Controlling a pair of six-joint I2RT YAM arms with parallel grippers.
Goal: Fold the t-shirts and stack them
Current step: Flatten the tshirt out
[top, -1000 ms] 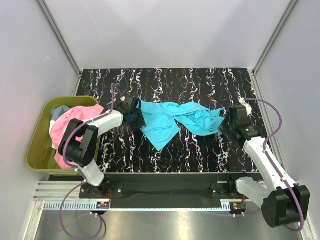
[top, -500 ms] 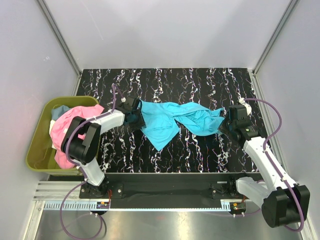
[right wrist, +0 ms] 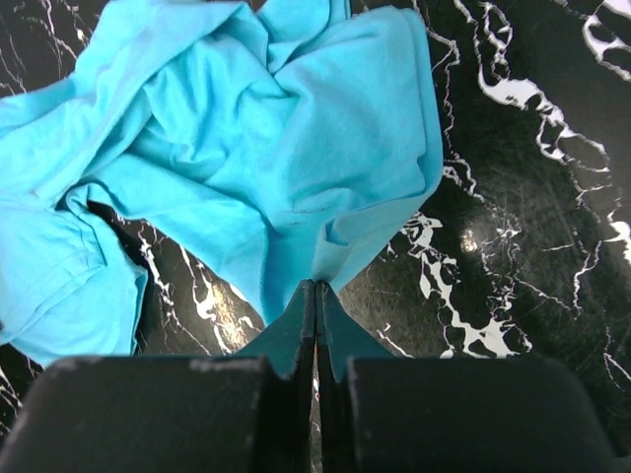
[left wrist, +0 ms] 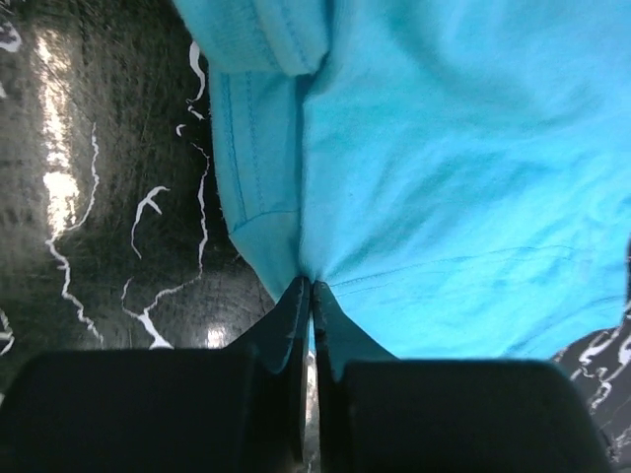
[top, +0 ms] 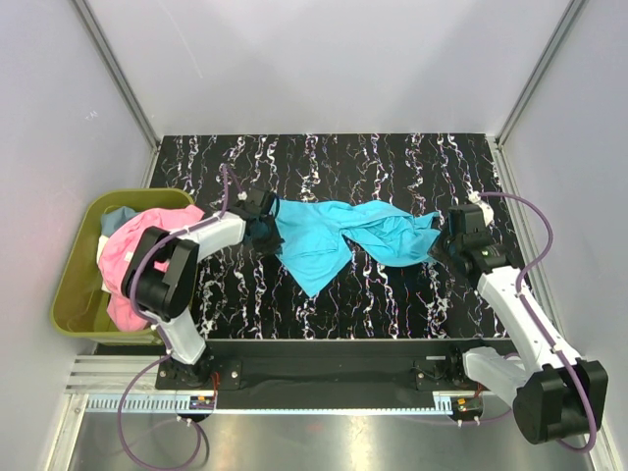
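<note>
Turquoise t-shirt (top: 329, 240) lies between left hand (left wrist: 312, 286) and right hand (right wrist: 315, 286), each pinching it.

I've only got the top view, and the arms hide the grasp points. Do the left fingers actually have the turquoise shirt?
Observer: Yes. The left wrist view shows the left fingers shut on a stitched hem of the turquoise shirt.
Operator: And the right side?
Observer: The right wrist view shows the right fingers pinched shut on an edge of the same shirt, with the cloth lying bunched in folds beyond them.
</note>
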